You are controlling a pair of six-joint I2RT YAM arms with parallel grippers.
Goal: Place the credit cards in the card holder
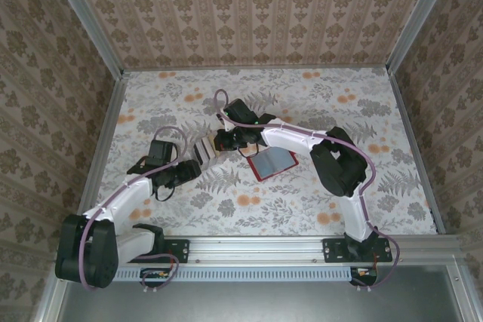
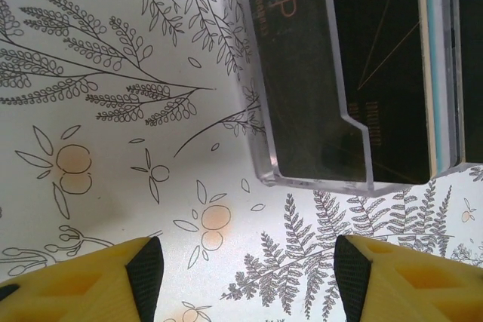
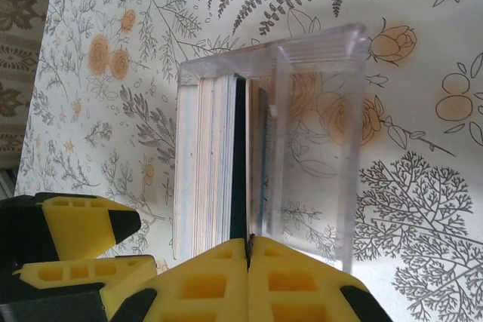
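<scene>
The credit cards (image 3: 215,164) are stood on edge in a row inside a clear box (image 3: 317,148), which is set on the flowery table (image 1: 302,201) between the two arms. The red card holder (image 1: 273,162) is laid open near it, to the right, close beside the right arm. The right gripper (image 3: 247,262) is squeezed tight together right at the edge of the cards, but it cannot be told if a card is pinched in it, and the left gripper (image 2: 249,277) is held wide apart near the box's corner.
</scene>
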